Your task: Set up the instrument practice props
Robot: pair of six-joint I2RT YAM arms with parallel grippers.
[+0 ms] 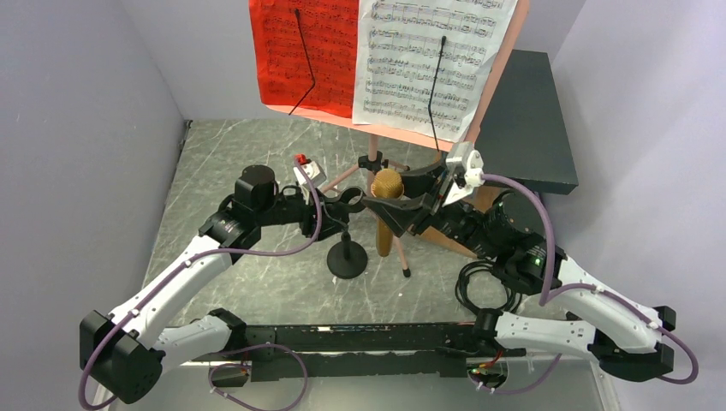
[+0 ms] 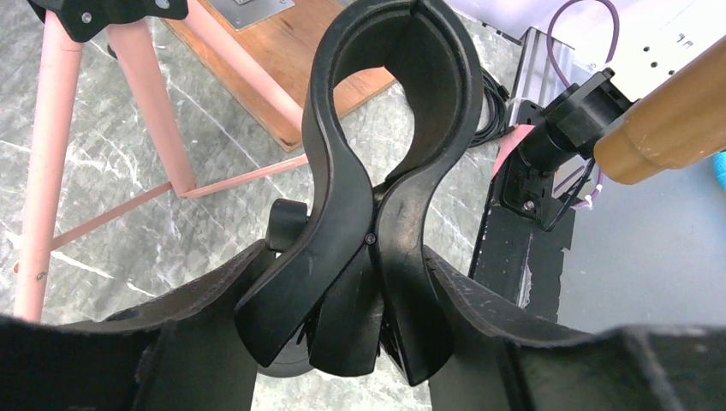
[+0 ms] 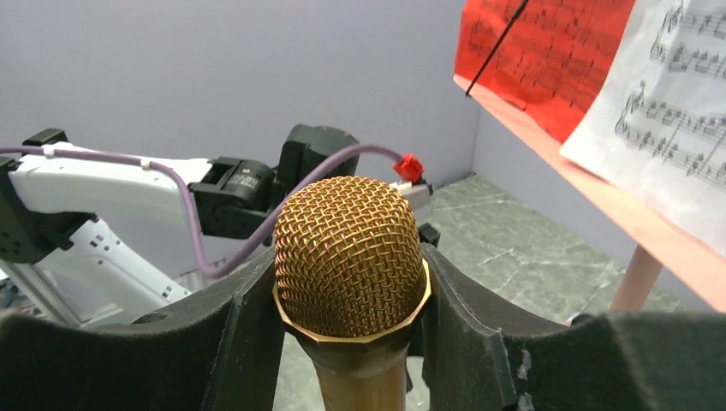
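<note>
Top view with both wrist views. The right pincer [image 1: 401,208] is closed on the gold microphone [image 1: 387,184], its pads [image 3: 235,342] pressed to either side of the handle just under the mesh head, which points upward. The left pincer [image 1: 336,204] is closed on the two lower handles of the black clip [image 2: 334,197] atop the small mic stand [image 1: 347,261], whose round base sits on the grey marbled desk [image 1: 257,274]. We see the ring of the clip standing above the left fingers [image 2: 205,300], with the microphone just beside it to the right and outside it. The microphone's lower end hangs clear of the desk. Behind both arms stands the pink music stand [image 1: 389,133], its legs spread on the desk; a red music sheet [image 1: 300,51] and a white music sheet [image 1: 428,60] rest side by side on its ledge, each under a thin black retaining wire
</note>
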